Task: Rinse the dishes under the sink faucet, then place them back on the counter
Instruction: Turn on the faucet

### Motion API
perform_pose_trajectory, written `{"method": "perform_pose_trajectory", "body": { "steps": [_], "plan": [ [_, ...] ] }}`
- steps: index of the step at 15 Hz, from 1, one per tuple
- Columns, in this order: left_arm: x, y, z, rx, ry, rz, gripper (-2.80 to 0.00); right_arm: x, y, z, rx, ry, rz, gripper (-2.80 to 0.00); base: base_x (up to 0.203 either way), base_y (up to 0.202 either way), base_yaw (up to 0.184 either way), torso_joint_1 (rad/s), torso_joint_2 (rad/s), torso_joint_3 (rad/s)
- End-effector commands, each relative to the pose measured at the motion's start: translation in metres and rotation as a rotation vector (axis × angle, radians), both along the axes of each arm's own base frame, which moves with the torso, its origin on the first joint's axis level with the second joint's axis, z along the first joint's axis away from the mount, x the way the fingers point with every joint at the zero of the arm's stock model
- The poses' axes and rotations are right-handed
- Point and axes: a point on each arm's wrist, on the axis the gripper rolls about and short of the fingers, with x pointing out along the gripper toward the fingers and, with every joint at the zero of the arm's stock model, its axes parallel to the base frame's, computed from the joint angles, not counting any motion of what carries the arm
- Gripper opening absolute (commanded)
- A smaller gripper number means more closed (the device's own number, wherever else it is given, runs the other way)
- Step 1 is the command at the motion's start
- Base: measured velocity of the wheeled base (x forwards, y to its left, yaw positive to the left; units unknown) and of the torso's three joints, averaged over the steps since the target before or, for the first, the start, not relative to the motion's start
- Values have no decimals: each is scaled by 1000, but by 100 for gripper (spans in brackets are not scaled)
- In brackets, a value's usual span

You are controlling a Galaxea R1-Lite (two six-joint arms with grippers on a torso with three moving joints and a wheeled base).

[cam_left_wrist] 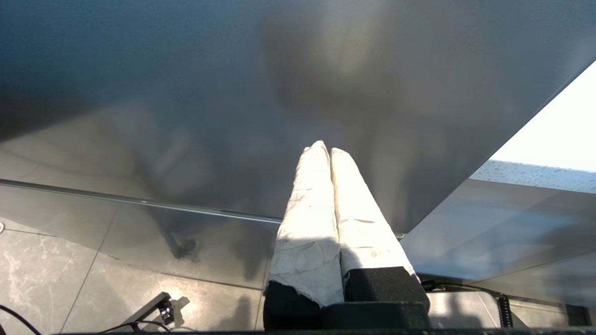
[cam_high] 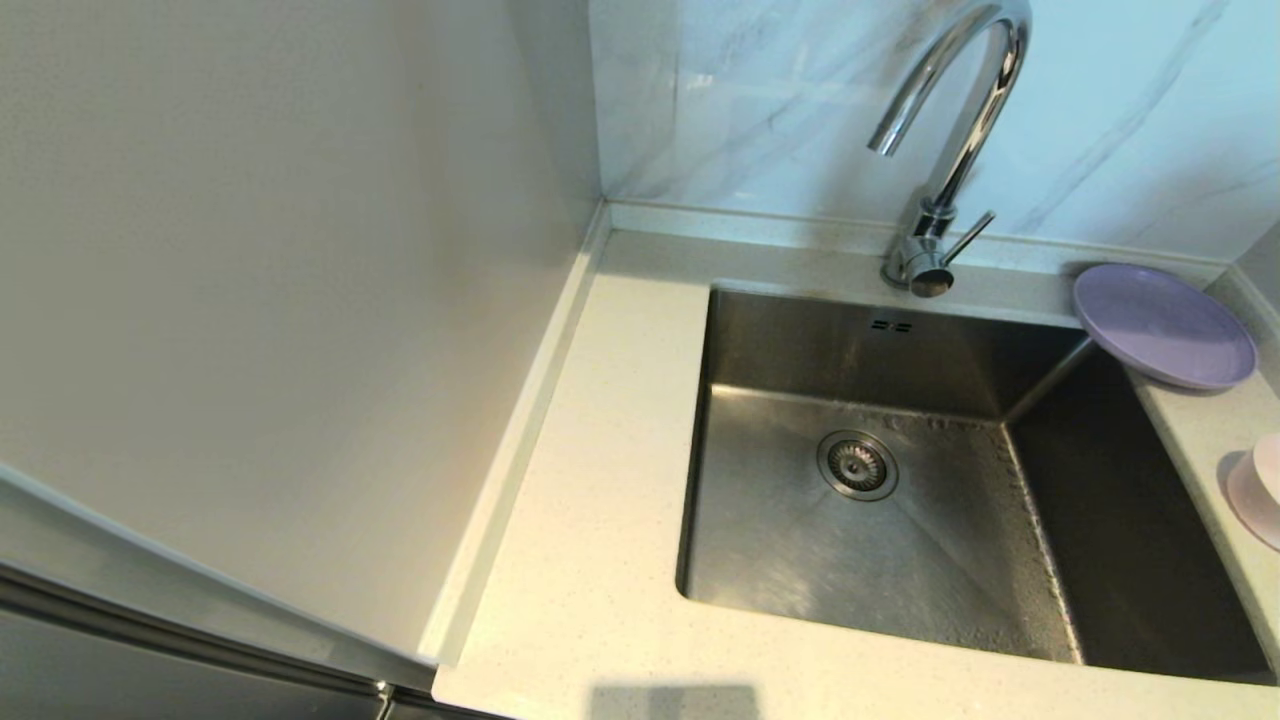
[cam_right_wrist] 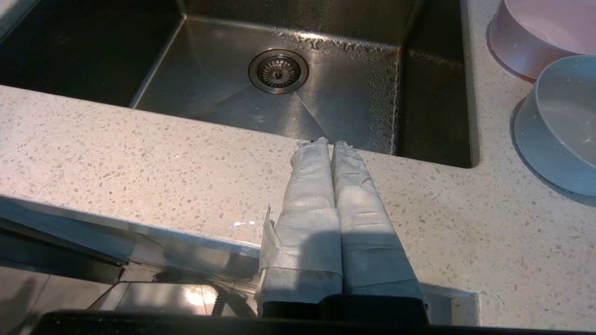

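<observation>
The steel sink (cam_high: 800, 540) (cam_right_wrist: 223, 97) holds nothing but its drain strainer (cam_high: 857, 465). Behind it rises the chrome faucet (cam_high: 965, 120). The lilac plate (cam_high: 1163, 325) rests on the counter (cam_high: 600, 420) at the sink's far right corner, its rim overhanging the basin. The pale pink bowl (cam_high: 1258, 490) (cam_right_wrist: 540, 35) and the light blue bowl (cam_right_wrist: 558, 125) sit on the counter right of the sink. My right gripper (cam_right_wrist: 329, 142) is shut and empty over the counter's front edge (cam_right_wrist: 139, 163). My left gripper (cam_left_wrist: 326, 148) is shut and empty, low beside a grey cabinet front (cam_left_wrist: 233, 93).
A tall off-white panel (cam_high: 250, 300) walls the counter's left side. The marble-veined wall (cam_high: 780, 90) stands behind the faucet. Water drops cling to the sink floor near its right wall (cam_right_wrist: 372, 93). Tiled floor (cam_left_wrist: 70, 288) lies below the left gripper.
</observation>
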Motion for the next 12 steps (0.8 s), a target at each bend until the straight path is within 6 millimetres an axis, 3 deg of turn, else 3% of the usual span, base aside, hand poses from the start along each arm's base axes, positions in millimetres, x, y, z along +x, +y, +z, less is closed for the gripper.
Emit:
{"method": "perform_pose_trajectory", "body": {
  "steps": [1,12],
  "plan": [
    [0,0,0,-1,0,0,-280,1,0,-2,3,9,2,-280,0,0,0,0,0,0],
    [0,0,0,-1,0,0,-280,1,0,-2,-3,11,6,-280,0,0,0,0,0,0]
  ]
}}
